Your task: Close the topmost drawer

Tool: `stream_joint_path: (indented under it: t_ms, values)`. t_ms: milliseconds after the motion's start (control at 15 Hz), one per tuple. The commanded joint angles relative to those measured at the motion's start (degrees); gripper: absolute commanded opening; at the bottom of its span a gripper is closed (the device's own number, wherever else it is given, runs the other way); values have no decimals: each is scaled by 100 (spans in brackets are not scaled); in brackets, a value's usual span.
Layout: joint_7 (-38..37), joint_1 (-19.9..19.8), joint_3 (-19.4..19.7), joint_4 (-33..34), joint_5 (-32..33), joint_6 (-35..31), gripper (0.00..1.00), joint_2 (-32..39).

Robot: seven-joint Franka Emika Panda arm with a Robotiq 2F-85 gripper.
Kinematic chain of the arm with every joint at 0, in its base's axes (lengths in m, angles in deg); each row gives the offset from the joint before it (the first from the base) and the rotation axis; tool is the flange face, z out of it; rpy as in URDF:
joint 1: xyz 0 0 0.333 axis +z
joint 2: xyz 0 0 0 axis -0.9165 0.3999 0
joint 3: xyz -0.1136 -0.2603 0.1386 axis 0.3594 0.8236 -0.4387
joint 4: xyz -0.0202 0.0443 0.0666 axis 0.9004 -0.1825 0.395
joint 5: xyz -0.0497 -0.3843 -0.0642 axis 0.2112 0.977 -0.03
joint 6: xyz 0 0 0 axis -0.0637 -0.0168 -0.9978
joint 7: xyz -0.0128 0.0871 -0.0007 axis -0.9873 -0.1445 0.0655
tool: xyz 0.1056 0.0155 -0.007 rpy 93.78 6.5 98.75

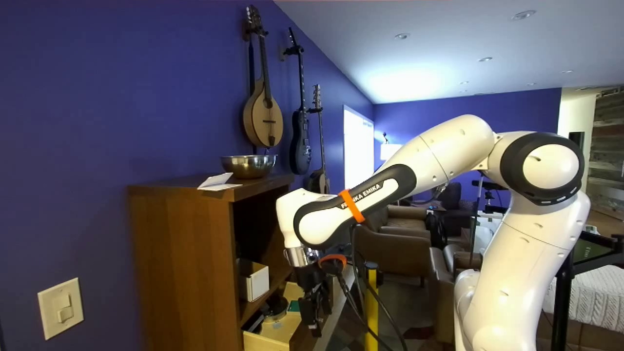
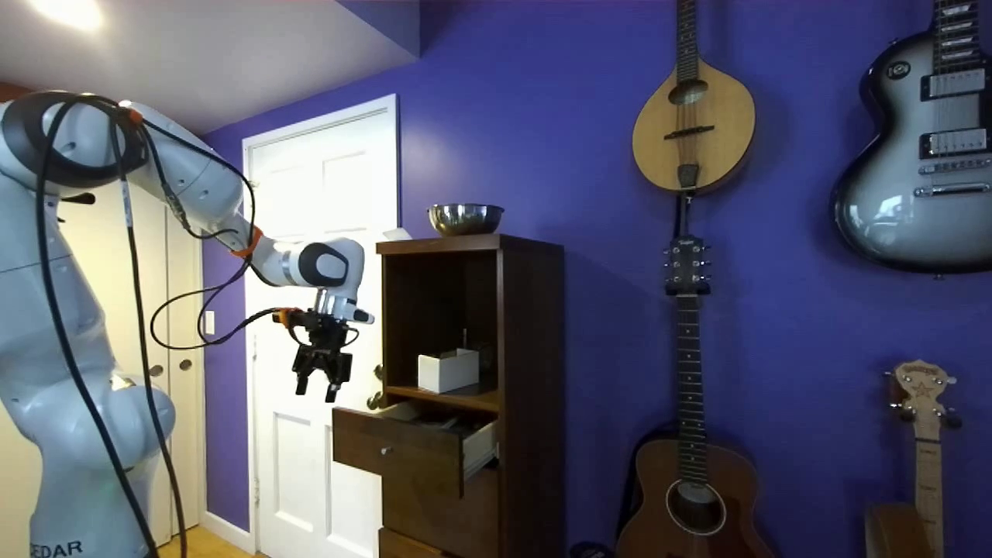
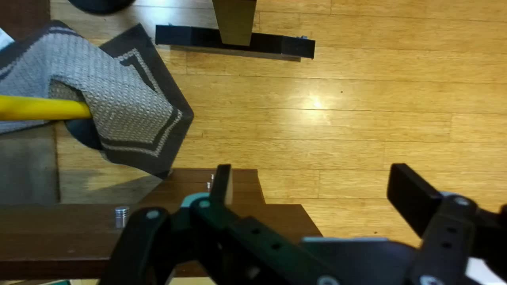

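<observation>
The topmost drawer stands pulled out from the brown wooden cabinet point(image 2: 531, 387). Its brown front point(image 2: 418, 457) with a silver knob point(image 2: 386, 451) shows in an exterior view. Its pale box point(image 1: 265, 341), holding dark items and a green one, shows in an exterior view. My gripper point(image 2: 316, 389) is open and empty, pointing down, above and in front of the drawer, apart from it. In the wrist view the open fingers point(image 3: 311, 178) frame bare floor. The drawer front point(image 3: 59, 237) lies at the lower left there, partly hidden by a finger.
A white box point(image 2: 448, 370) sits on the shelf above the drawer. A metal bowl point(image 2: 465, 219) and a folded white card point(image 1: 217, 181) stand on the cabinet top. A yellow post point(image 1: 371, 307) stands near the gripper. A grey mat point(image 3: 119, 91) lies around its base.
</observation>
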Motion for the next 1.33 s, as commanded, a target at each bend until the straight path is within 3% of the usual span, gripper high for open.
stream_joint_path:
  t_ms: [0,133,400,467,667,933,1067,1267]
  values:
    - [1065,-60,624,-277,-344,-204,100,-327]
    - [957,-252,846,-370,-328,-288,100,-346]
    - [185,-681,1029,-620,-326,-1180,100,-126]
    - [458,-594,983,-454,-178,-802,100,-148]
    - [315,-696,1039,-572,-200,-1069,100,-92]
    - [453,-728,1037,-703,-4,-2111,100,-12]
    - [578,-709,1065,-690,59,-2269,100,111]
    - [841,-709,1139,-654,65,-1897,100,169]
